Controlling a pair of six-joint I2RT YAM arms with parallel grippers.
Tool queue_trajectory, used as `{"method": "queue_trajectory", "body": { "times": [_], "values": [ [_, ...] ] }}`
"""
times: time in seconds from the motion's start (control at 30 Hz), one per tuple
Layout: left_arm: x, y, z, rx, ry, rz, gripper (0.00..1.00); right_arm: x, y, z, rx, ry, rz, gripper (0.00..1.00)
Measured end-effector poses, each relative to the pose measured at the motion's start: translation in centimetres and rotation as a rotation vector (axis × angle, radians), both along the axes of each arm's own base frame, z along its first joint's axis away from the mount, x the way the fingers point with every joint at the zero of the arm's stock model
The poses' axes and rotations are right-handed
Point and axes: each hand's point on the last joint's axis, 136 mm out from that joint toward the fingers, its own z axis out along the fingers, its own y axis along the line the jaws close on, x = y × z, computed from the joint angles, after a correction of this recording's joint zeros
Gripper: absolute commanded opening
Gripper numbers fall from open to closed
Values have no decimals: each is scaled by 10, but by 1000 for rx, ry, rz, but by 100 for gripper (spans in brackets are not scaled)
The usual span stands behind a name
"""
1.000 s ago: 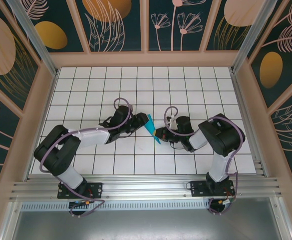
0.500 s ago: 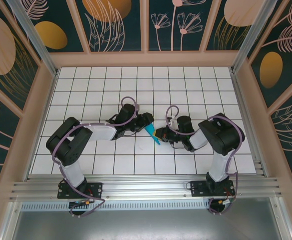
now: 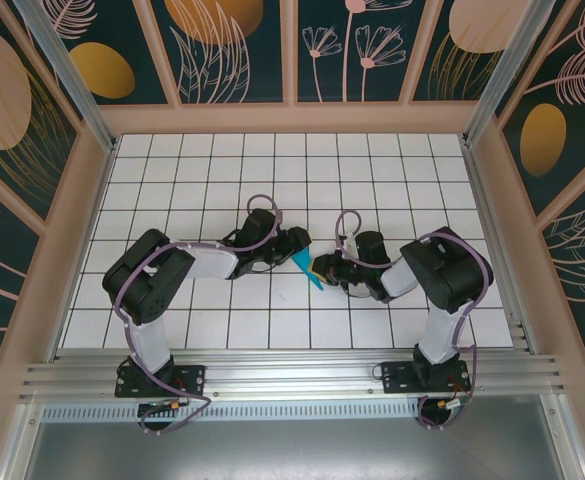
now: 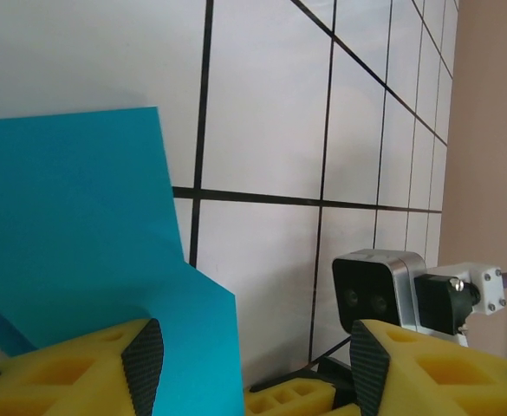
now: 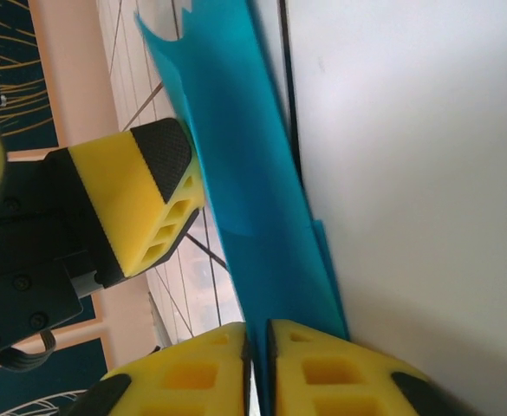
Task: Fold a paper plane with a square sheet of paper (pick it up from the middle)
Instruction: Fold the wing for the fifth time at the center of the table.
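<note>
White grid tbl (image 3: 172, 180), floral walls (image 3: 242, 60), teal paper (image 3: 305, 268).

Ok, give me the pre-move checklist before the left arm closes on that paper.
1. Right gripper jaws pinched on the teal paper: ok.
2. Left gripper jaws standing wide open: ok.
3. Paper edge sitting between the left jaws: cannot tell.
4. The two grippers apart, with the paper between them in the top view: ok.
5. Paper lifted free of the table: cannot tell.
</note>
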Motion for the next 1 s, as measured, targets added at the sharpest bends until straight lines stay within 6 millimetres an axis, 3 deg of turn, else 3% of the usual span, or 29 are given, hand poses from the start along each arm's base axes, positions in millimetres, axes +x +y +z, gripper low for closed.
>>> {"method": "queue_trajectory", "body": {
  "times": [0.13,0.33,0.47,0.67,1.0],
  "values": [
    [4,-3,6,-6,-19,-5,62,-1,-2,2,-35,-24,14,26],
    [6,-5,9,-9,-27,-6,61,-1,-1,2,-100,-68,47,27],
    [6,-5,7,-3,-20,-6,61,-2,-1,0,-133,-76,73,21],
    [5,-4,4,5,-13,-8,61,-1,-4,-7,-172,-77,72,3],
    [4,-2,3,30,-18,-19,63,1,1,-5,-118,-31,49,0]
  ]
}}
